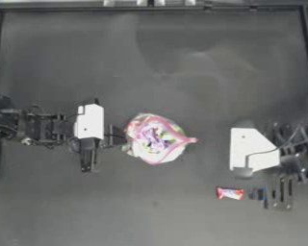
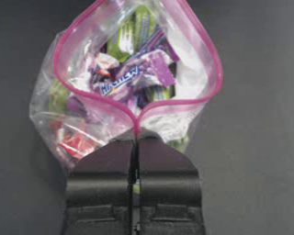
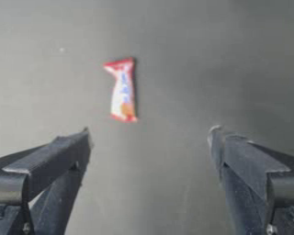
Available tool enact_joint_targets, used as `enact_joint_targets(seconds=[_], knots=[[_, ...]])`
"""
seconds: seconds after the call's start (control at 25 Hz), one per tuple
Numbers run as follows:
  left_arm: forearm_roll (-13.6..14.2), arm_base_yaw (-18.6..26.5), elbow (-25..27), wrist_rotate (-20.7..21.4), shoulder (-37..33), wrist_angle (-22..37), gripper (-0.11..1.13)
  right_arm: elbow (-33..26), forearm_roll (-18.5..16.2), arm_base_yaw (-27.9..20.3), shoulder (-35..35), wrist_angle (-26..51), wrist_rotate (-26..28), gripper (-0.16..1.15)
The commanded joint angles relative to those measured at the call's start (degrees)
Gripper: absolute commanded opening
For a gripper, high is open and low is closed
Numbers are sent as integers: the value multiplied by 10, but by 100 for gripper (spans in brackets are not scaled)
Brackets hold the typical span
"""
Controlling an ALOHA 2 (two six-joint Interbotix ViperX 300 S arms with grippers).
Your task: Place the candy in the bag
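Observation:
The bag [image 1: 155, 138] lies at the table's middle, clear plastic with a pink strip, its mouth held open and several wrapped sweets inside. My left gripper [image 1: 115, 136] is at its left edge, shut on the pink strip; the left wrist view shows the bag [image 2: 134, 78] rising from the closed gripper [image 2: 136, 137]. The candy [image 1: 230, 193], red-ended with a whitish middle, lies flat on the table at the lower right. My right gripper [image 1: 258, 194] is just right of it and open. In the right wrist view the candy [image 3: 122, 90] lies a short way ahead of the spread gripper [image 3: 149, 134], untouched.
The dark table [image 1: 182, 62] is framed by a raised rim along its far edge and sides. The right arm's white wrist block [image 1: 250, 149] sits on the candy's side of the table.

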Motion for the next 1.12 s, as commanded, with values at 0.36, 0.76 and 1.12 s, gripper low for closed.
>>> enact_joint_targets(seconds=[0.36,0.76,1.12], knots=[[1,0,-11,1,-10,-3,3,54,13,11,58,-136,28,102],[2,0,-11,1,-10,-2,3,57,15,11,126,-180,27,100],[2,0,-11,1,-10,-3,3,54,16,11,170,-186,28,100]])
